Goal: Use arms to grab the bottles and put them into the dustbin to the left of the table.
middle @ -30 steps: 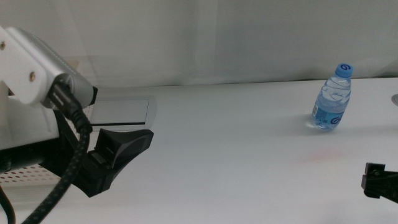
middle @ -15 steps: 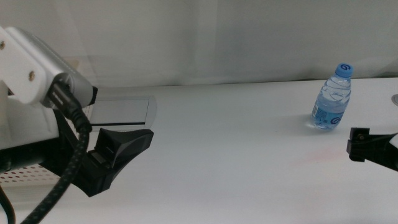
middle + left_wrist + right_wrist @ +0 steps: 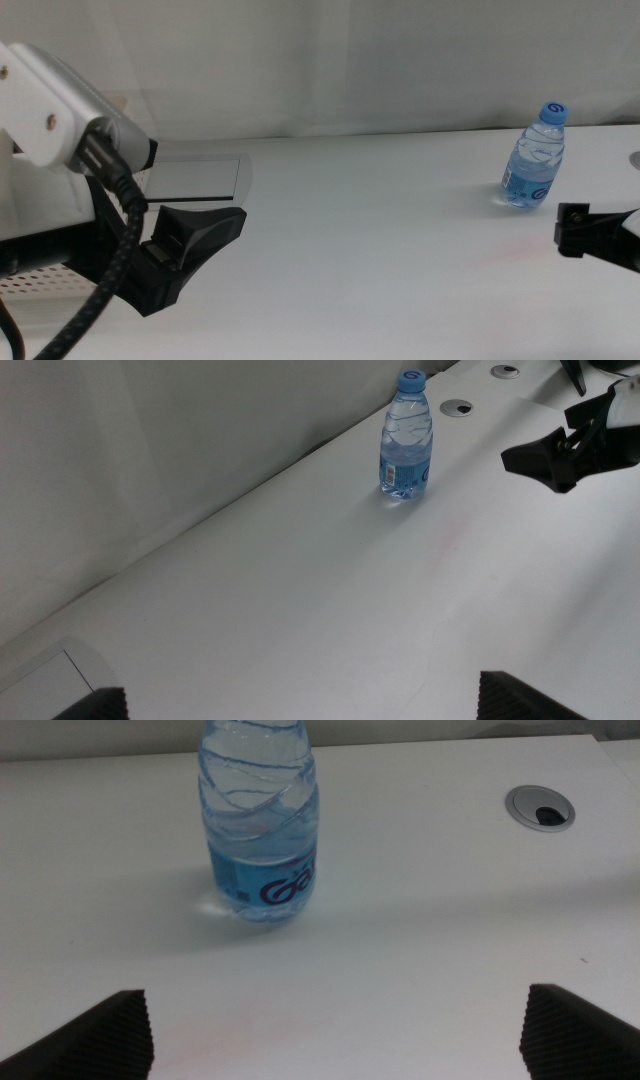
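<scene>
Right claw (image 3: 335, 1030): jaws spread wide, empty, low, just short of the bottle.
Water bottle (image 3: 262, 820): upright on tabletop (image 3: 380, 240), far right; advance straight, straddle label, close gently.
Left claw (image 3: 300, 705): open, waiting by dustbin (image 3: 40, 285).

1. This is looking like a robot lab or test bench: a plain white table (image 3: 380, 230) is filling the views.
2. A white curtain (image 3: 350, 60) is hanging as a backdrop behind it.
3. Round cable holes (image 3: 540, 808) are sitting in the tabletop, office-desk style.
4. A cabled robot arm (image 3: 60, 110) is reaching over the table.
</scene>
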